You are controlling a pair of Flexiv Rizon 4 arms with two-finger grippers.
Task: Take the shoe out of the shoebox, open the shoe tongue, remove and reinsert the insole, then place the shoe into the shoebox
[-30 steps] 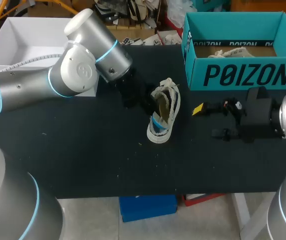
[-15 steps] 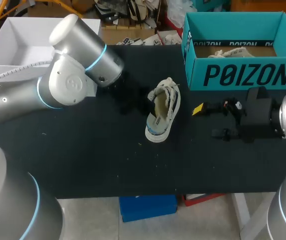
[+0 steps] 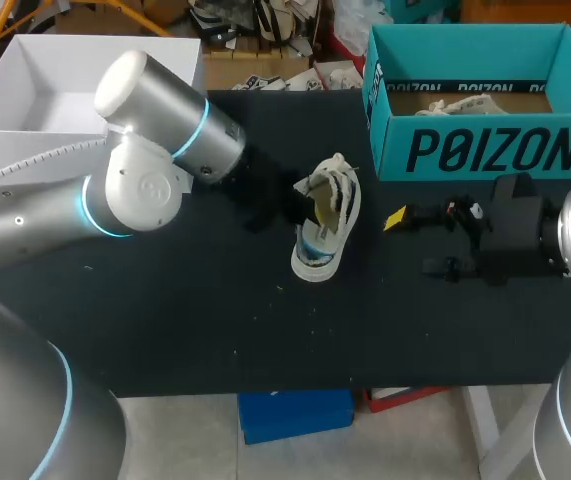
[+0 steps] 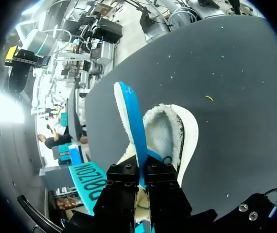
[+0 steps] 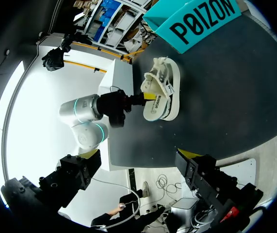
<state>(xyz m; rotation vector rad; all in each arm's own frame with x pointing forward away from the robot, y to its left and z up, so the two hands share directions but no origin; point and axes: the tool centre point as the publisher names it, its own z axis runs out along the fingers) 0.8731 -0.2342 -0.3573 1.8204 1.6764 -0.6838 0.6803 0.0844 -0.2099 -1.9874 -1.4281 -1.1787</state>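
The pale shoe (image 3: 323, 228) lies on the black table (image 3: 195, 310), left of the teal shoebox (image 3: 485, 150). My left gripper (image 3: 303, 203) sits at the shoe's opening. In the left wrist view that gripper (image 4: 142, 171) is shut on a thin blue and white insole (image 4: 131, 121), which stands on edge over the shoe's fuzzy inside (image 4: 170, 133). My right gripper (image 3: 415, 243) hangs right of the shoe, open and holding nothing. From the right wrist, that gripper (image 5: 138, 155) faces the shoe (image 5: 162, 94) and the left arm (image 5: 87, 116) from a distance.
A second pale shoe (image 3: 465, 100) lies inside the shoebox (image 5: 201, 19). A white open box (image 3: 55, 90) stands at the table's back left, behind my left arm. The table's near edge runs along the front.
My left arm's elbow has swung to the left while its gripper stayed at the shoe. The shoe has shifted and tilted slightly. The right arm has not moved.
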